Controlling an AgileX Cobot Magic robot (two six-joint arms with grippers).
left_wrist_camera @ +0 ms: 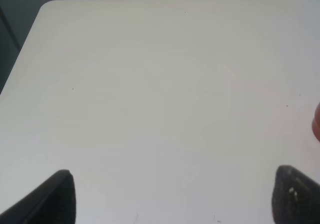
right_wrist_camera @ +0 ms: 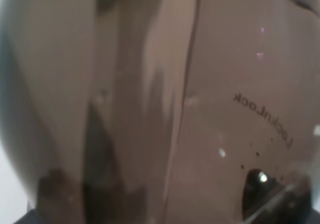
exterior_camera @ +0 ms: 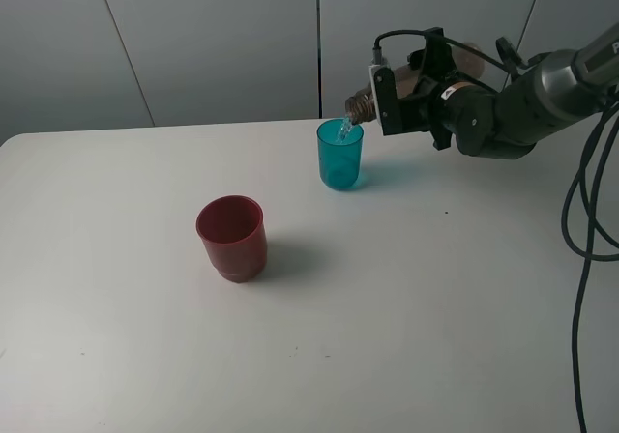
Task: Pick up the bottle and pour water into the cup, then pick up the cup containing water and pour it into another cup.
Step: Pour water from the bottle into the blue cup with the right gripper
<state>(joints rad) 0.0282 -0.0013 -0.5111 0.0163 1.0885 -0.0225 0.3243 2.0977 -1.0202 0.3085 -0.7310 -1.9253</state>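
Upper right, the right gripper (exterior_camera: 401, 100) is clamped on the tilted bottle (exterior_camera: 360, 107), its neck over the blue cup (exterior_camera: 340, 158); a thin stream of water (exterior_camera: 344, 129) falls in. The red cup (exterior_camera: 232, 238) stands apart, centre left, looking empty. The left gripper (left_wrist_camera: 172, 199) gapes wide, holding nothing.

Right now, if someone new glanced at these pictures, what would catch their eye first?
First, the right gripper toward the far right of the table, holding the smoky bottle tipped nearly flat, with a thin stream of water falling from its neck into the teal cup. Next, the dark red cup, standing alone nearer and to the left, apart from the teal one.
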